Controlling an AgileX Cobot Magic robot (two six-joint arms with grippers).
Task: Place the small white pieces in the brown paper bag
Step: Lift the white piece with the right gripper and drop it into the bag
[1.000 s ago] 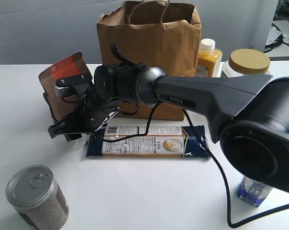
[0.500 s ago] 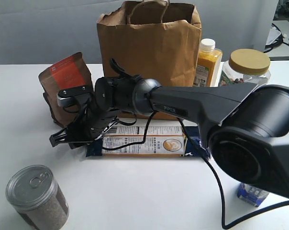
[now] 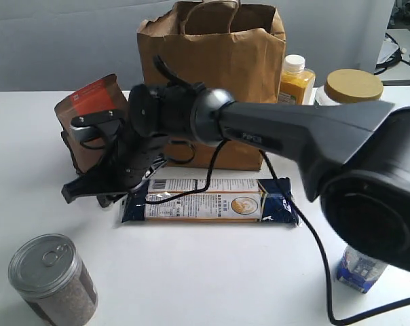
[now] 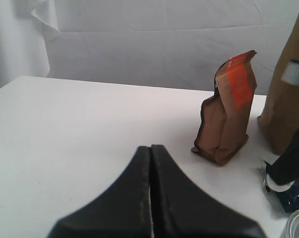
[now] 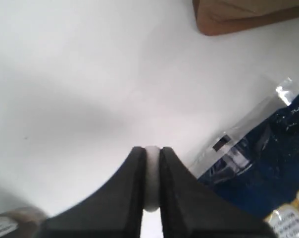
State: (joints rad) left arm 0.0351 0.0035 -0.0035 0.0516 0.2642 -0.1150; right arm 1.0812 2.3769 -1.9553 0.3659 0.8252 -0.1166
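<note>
One small white piece [image 5: 152, 178] is pinched between the fingers of my right gripper [image 5: 151, 149]. That gripper [image 3: 72, 191] has reached across to the left, low over the table in front of the small pouch. I see no other white pieces. The tall brown paper bag [image 3: 212, 68] stands open at the back centre, behind the right arm; its edge [image 4: 288, 99] shows in the left wrist view. My left gripper [image 4: 150, 148] is shut with nothing in it, above bare table.
A brown pouch with an orange label [image 3: 89, 112] stands left of the bag. A long blue packet [image 3: 212, 200] lies in front of it. A tin can [image 3: 52, 278] is front left. A yellow bottle [image 3: 296, 81], a yellow-lidded jar [image 3: 353, 87] and a blue carton [image 3: 360, 270] stand on the right.
The right gripper dipped towards the table beside the pouch, then rose a little and shifted left, still low by the pouch.
</note>
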